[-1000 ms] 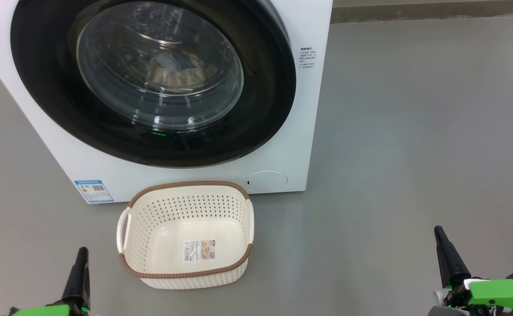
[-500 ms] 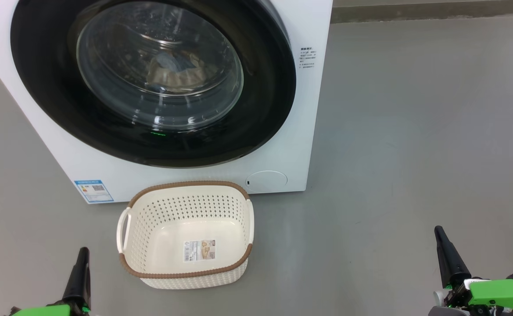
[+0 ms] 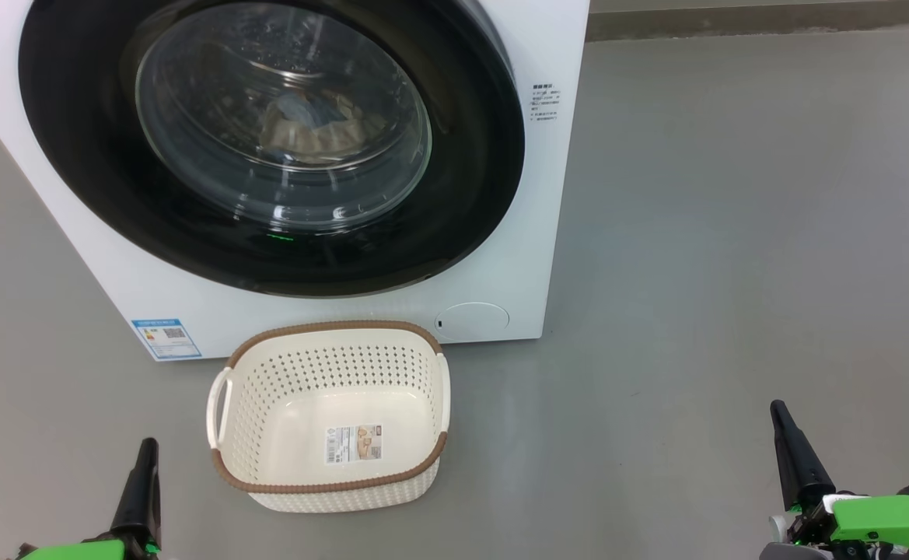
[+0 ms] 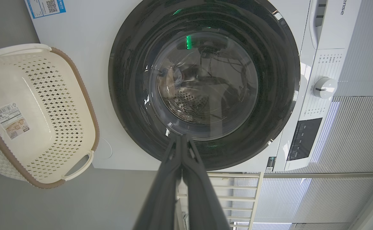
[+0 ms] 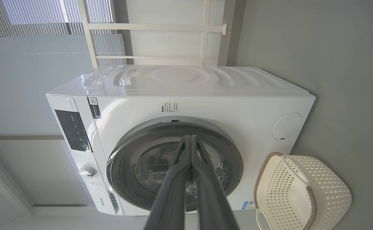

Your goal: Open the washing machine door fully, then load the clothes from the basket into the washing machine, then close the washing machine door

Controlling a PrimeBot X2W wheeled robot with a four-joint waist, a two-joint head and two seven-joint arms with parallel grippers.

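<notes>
Zero gap in left gripper (image 3: 146, 445), right gripper (image 3: 775, 407), basket (image 3: 322, 365) mouth up, long axis left-right

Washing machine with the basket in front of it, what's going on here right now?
Nothing is being handled at this moment. The washing machine door looks shut, and the clothes lie inside, visible through its glass. The basket stands empty on the floor in front of the washing machine. The left gripper and the right gripper are both shut, hold nothing, and sit low, apart from the machine and the basket. By the look of it, the loading job is done.
</notes>
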